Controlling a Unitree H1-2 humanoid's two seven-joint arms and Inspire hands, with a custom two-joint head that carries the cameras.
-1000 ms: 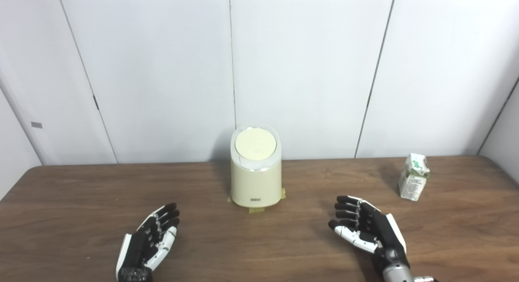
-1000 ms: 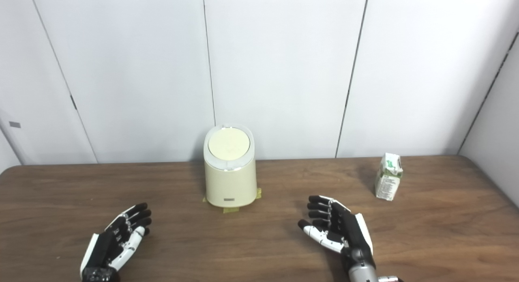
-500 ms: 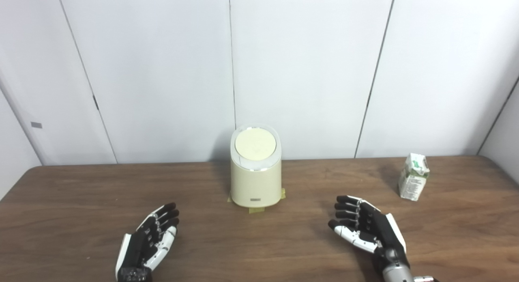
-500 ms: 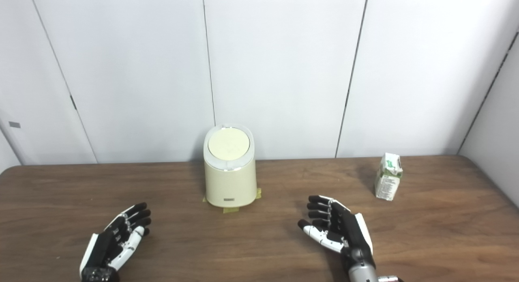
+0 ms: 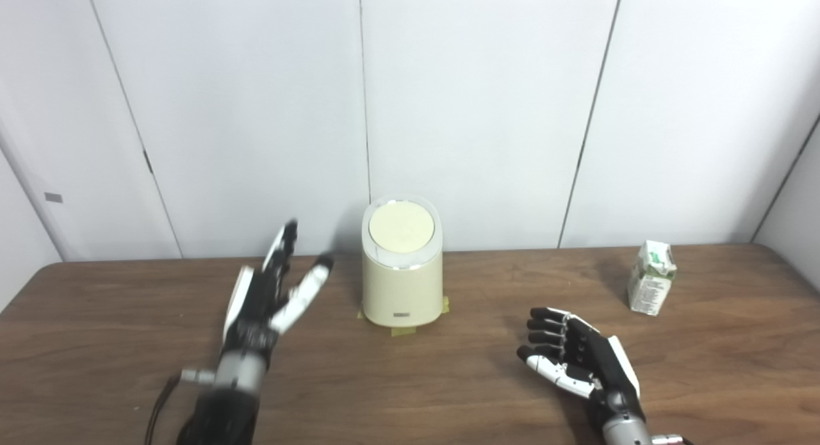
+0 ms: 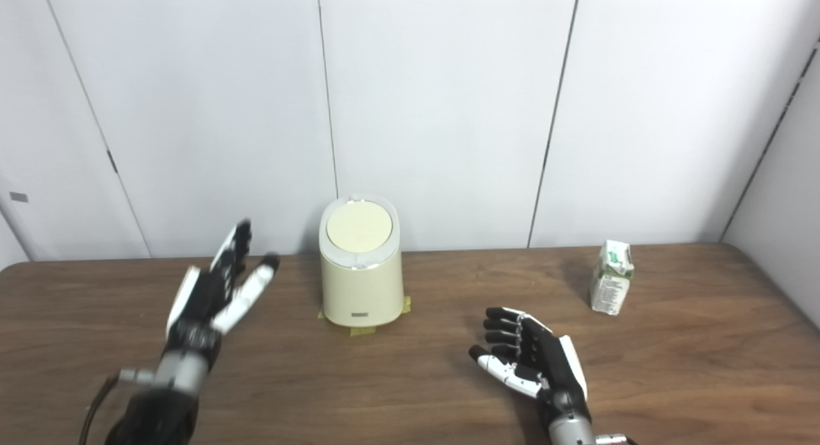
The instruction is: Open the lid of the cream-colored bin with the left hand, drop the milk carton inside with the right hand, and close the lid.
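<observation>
So here's my view right now: the cream-colored bin (image 5: 401,278) sits mid-table near the back wall, a smooth, glossy rounded cylinder with a small dark label low on its front. Its lid (image 5: 401,228) is a flat pale-yellow disc in a whitish ring, tilted toward me and shut. Bits of yellowish tape (image 5: 403,330) poke out from under the bin's base. The table (image 5: 96,342) is dark brown woodgrain with a rounded edge.

The milk carton (image 5: 651,278) stands upright well to the right of the bin, a small white gable-top box with green print, nothing touching it.

My left hand (image 5: 269,296) is up in the air just left of the bin, black and white, fingers spread wide and pointing up, holding nothing. It isn't touching the bin. My right hand (image 5: 576,358) lies low over the table, right of the bin and nearer to me, palm facing left, fingers loosely curled but apart, also empty.

Compared with half a second ago, the left hand has risen higher over the table and swung up toward the bin; it looks a bit motion-blurred. The right hand, bin and carton haven't budged.
</observation>
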